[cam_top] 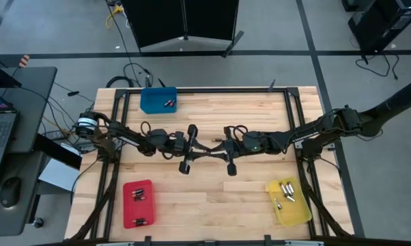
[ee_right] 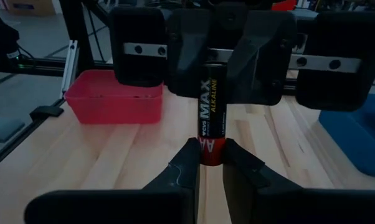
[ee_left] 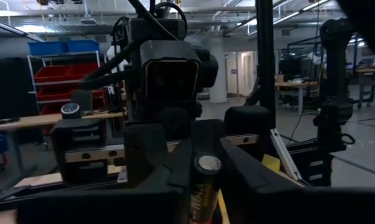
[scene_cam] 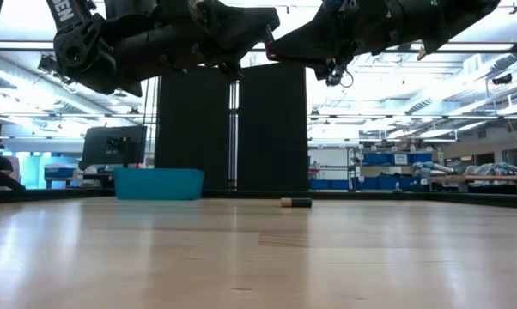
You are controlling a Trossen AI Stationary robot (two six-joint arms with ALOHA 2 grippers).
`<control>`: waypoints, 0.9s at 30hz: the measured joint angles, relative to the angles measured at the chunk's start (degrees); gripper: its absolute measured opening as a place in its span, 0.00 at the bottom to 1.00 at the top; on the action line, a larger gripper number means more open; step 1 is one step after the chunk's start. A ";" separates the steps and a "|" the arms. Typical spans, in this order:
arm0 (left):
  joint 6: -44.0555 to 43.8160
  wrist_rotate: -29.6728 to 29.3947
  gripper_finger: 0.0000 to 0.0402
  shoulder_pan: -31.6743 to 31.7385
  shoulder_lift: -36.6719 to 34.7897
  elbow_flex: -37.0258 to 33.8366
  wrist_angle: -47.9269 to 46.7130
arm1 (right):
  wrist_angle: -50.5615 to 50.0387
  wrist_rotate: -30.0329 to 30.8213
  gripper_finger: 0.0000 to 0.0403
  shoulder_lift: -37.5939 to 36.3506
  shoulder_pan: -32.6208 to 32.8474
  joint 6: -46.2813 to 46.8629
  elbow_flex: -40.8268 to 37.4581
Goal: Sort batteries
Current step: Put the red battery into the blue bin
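Two grippers are meeting mid-desk, left gripper (ee_right: 220,62) and right gripper (ee_right: 211,163) both clenching one battery (ee_right: 212,115) end-to-end; it's probably light, rigid, slick, so pinching the ends looks safest.

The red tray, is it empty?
No, the red tray on the table has a few small batteries lying in it, seen from above.

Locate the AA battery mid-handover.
The AA battery hangs mid-table above the wood in the right wrist view, gripped by both the right gripper and left gripper.
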 joint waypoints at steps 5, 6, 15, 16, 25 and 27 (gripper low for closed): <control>0.25 -0.83 0.14 0.02 0.00 0.00 -0.22 | -0.06 0.33 0.13 0.00 0.00 0.11 0.00; 0.36 -0.98 0.14 0.02 0.00 0.00 -0.21 | -0.04 0.47 0.14 0.00 0.00 0.09 0.00; 0.34 -1.09 0.14 0.05 0.00 0.92 -0.30 | 0.28 2.95 0.42 -0.04 0.00 1.66 0.00; 0.35 -1.01 0.14 0.23 -0.05 1.04 -0.33 | 0.31 3.68 0.45 -0.07 0.00 1.66 0.00; 3.07 -0.09 0.14 2.98 -8.13 0.66 -9.95 | 0.00 7.74 0.60 -1.26 0.00 -0.29 0.01; 4.20 -0.10 0.14 3.40 -10.82 0.66 -13.33 | -1.08 8.08 0.61 -1.91 0.02 -1.01 0.02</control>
